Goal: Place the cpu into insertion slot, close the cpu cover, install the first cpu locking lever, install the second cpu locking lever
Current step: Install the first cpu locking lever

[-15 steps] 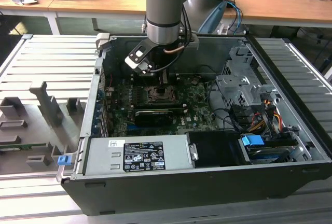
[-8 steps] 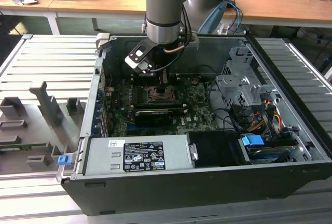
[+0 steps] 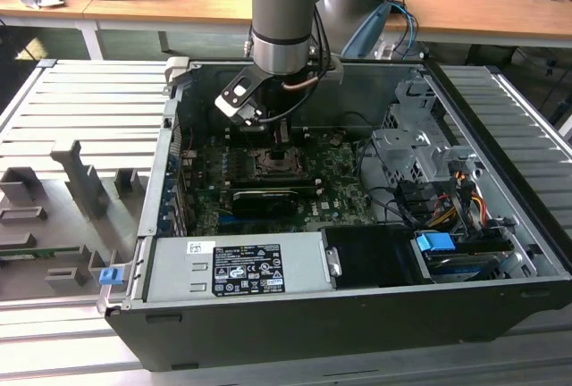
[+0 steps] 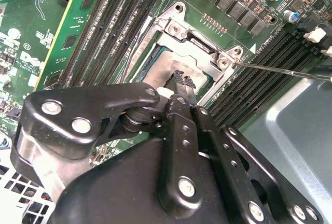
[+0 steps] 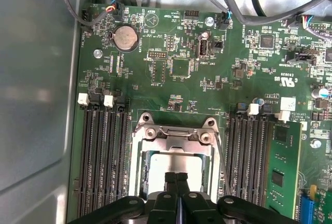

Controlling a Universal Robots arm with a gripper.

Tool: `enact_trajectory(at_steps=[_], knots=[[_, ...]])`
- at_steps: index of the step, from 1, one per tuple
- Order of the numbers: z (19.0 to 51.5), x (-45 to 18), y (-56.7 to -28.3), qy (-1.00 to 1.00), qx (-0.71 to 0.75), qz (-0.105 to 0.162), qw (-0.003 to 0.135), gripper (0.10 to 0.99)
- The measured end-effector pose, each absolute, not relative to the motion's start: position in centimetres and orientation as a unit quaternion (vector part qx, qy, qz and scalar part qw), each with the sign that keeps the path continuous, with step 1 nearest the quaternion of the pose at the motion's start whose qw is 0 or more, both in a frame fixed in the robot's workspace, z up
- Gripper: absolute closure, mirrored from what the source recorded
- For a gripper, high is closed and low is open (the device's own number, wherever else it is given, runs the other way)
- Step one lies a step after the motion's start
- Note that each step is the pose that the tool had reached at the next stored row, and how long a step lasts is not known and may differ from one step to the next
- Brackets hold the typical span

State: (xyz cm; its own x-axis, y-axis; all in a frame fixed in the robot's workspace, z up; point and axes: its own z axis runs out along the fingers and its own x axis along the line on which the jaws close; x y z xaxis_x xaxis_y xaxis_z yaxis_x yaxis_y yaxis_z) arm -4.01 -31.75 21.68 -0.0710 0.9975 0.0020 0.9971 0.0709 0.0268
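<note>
In the exterior view my gripper [image 3: 279,155] reaches down into the open computer case, right over the insertion slot [image 3: 281,167] on the green board. In both wrist views the fingers are shut together with nothing between them, and their tips rest at or just above the cpu [image 5: 155,164], whose dull silver top [image 4: 163,71] shows inside the socket. The cpu cover [image 5: 176,140] seems to lie flat around the chip, its silver frame [image 4: 203,53] screwed at the corners. One thin wire locking lever [image 4: 280,68] sticks out over the memory slots, unlatched; the other shows beside the socket [image 5: 222,159].
Black memory slots [image 5: 101,156] flank the socket, with a green memory stick [image 5: 282,167] in one. A long black card [image 3: 264,198] and a grey labelled box [image 3: 237,265] sit near the socket. Cables [image 3: 447,203] and a drive cage [image 3: 416,136] crowd the exterior view's right.
</note>
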Motion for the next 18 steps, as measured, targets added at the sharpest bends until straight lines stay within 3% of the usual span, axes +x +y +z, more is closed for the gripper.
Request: enact_trajectory(at_steps=[18], knots=[[22.48, -4.00, -31.74, 0.732, 0.681, 0.011, 0.008, 0.980]])
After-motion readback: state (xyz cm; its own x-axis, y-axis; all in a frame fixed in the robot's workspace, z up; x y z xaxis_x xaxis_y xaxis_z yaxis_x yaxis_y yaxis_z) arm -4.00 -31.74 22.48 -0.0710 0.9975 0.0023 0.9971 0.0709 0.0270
